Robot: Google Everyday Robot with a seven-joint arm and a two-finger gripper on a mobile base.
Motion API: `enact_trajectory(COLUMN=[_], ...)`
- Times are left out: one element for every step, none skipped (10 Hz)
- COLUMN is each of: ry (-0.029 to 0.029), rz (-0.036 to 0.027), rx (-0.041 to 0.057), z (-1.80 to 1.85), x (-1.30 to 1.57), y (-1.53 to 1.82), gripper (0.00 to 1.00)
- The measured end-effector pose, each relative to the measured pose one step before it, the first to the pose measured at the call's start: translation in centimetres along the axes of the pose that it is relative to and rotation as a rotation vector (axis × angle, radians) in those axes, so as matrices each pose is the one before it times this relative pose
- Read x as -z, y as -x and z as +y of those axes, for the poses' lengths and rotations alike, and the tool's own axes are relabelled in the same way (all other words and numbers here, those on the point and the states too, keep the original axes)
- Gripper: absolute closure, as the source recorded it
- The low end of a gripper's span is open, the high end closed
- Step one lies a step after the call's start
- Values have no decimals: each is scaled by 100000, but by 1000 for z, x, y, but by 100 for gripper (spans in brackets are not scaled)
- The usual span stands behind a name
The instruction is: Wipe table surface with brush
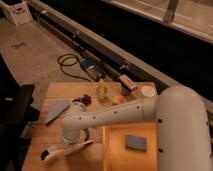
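1. Wooden planks, pale tan, form the surface (pixel 42 132) in the single camera view. The white arm reaches across it from 3 o'clock and bends down toward the near-left part of the boards.
2. The gripper (pixel 73 144) sits low over the planks at about 7 o'clock in the picture, just left of the yellow tray (pixel 116 155).
3. The brush (pixel 59 151) lies directly under the gripper and touches or nearly touches the boards. Its long axis runs close to 9-to-3 with a slight tilt. The dark head points to between 8 and 9 o'clock and the white handle trails off toward the tray.
4. Whether the jaws are closed on the handle I cannot tell, because the wrist covers that spot.
5. The coming stroke turns on the head being the leftmost end, outboard of the gripper. My judgement is that a sweep across the handle's axis would drag the bristles broadside over bare wood.
6. A blue-grey sponge (pixel 135 143) rests in the tray, and a grey cloth (pixel 56 110) lies at 11 o'clock from the gripper, well apart.
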Motion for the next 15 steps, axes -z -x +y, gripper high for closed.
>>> enact_trajectory(ry=[196,-302,-475,-540,-538,-312,-366,-144,249,295,150,503,782,3377,1827], rz=[-186,-47,74,327,444,458,419,519,374,60,-88,12,-300,-3455,-1136], rx=[-1421,-2010,-1231,-1292,-468,31,441,1343,1934,2051,2529,3453,3625,7047,744], z=[258,73,-157,-387,-690,-827,-830,-883,-820,-729,-605,-383,93,3098,1267], x=[-69,102,221,248,264,197,215,88,-170,-256,-189,-231,-299,-951,-595], y=[-641,-754,-474,-540,-271,-224,81,551,897,1042,1211,1239,1211,2126,251], gripper=[100,100,100,100,100,100,100,100,100,100,100,100,100,100,100])
